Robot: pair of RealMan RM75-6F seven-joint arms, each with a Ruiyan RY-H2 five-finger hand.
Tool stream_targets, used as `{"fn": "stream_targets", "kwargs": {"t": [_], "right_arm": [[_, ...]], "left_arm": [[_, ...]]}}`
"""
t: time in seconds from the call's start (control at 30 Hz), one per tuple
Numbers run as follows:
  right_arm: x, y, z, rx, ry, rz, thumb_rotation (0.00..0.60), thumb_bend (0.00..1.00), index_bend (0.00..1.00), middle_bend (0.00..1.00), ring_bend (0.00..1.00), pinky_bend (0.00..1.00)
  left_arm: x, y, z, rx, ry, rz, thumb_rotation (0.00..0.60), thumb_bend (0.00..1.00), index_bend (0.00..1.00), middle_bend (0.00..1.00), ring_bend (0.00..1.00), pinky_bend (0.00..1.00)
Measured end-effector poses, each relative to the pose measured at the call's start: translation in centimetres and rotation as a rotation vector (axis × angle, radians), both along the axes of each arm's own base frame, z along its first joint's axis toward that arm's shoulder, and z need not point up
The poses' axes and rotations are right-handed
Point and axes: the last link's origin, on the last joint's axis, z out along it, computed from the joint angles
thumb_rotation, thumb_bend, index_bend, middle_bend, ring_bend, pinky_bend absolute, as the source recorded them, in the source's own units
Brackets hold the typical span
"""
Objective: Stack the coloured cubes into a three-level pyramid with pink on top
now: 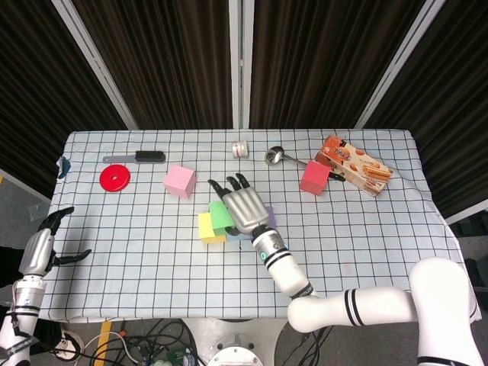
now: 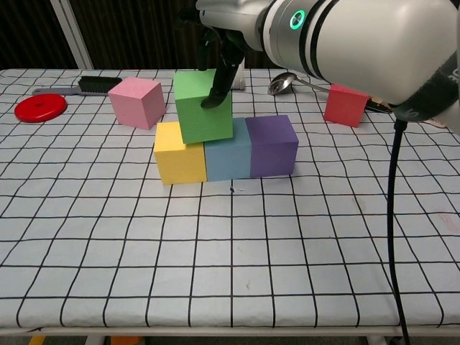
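fingers (image 2: 218,83) clamp green cube (image 2: 203,108) | overhangs yellow cube (image 2: 178,152), blue cube (image 2: 228,158)

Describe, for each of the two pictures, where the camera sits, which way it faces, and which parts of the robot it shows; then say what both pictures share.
Head view: high above the near edge, looking down on the table; shows both arms, left hand, right hand.
Chest view: low at the near edge, looking across; shows only the right arm and right hand.
Shared: green cube in the right hand over the yellow cube, blue cube.
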Motion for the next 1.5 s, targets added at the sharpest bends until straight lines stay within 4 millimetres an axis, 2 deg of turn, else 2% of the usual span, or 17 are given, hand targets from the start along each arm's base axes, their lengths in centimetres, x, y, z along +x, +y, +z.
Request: {"fn": "stream_targets", "kwargs": {"t": [0.63,1.5], "right_arm": [[0.8,0.8,-1.4,-0.034,-0.01,-0.041,0.6,0.18,0.0,0.51,0.09,0.0],[0.7,0.6,-1.8,-0.039,0.003,-0.055,0.6,0.18,0.0,0.51,0.09,0.0]], "left_arm": [[-0.5,-0.2,-0.1,-0.009,-0.018,0.007,0.6,0.09,0.12,0.12,0.06,0.09],[-0.7,-0.2,-0.2,-0.018,-0.021,0.018,0.6,0.09,0.12,0.12,0.06,0.09]]}}
